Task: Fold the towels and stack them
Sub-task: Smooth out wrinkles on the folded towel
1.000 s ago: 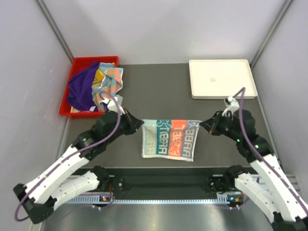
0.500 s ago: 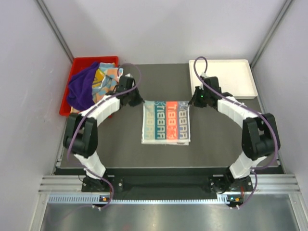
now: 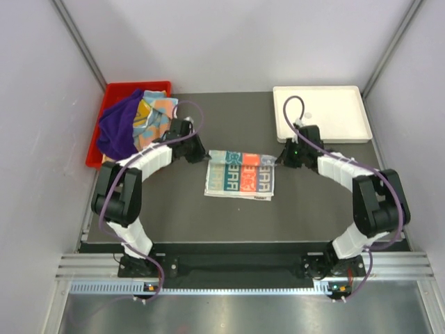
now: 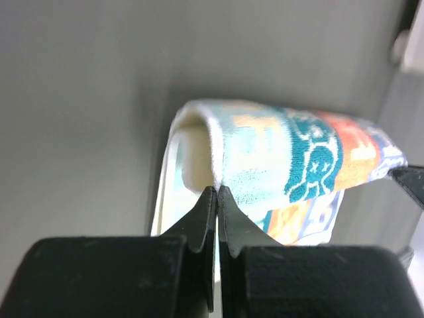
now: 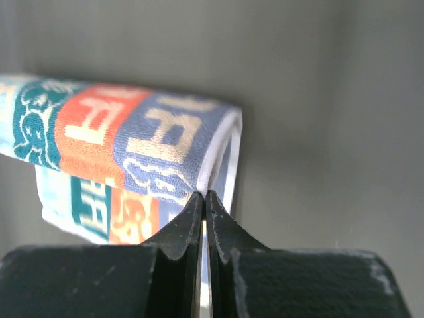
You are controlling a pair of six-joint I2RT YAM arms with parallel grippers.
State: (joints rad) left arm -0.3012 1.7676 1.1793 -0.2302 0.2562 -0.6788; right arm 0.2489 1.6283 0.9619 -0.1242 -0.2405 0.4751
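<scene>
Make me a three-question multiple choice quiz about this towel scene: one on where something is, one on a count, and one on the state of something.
1. Where does the purple towel lie?
A. in the red bin
B. in the middle
C. at far right

2. How many grippers grip the lettered towel?
A. none
B. one
C. two

3. How is the lettered towel lying?
A. spread flat
B. partly folded, one edge lifted over
C. balled up

Answers:
1 A, it is heaped in the bin at far left.
2 C, the left gripper and the right gripper each have their jaws shut on a corner.
3 B, both wrist views show the held edge curling over the layer below.
</scene>
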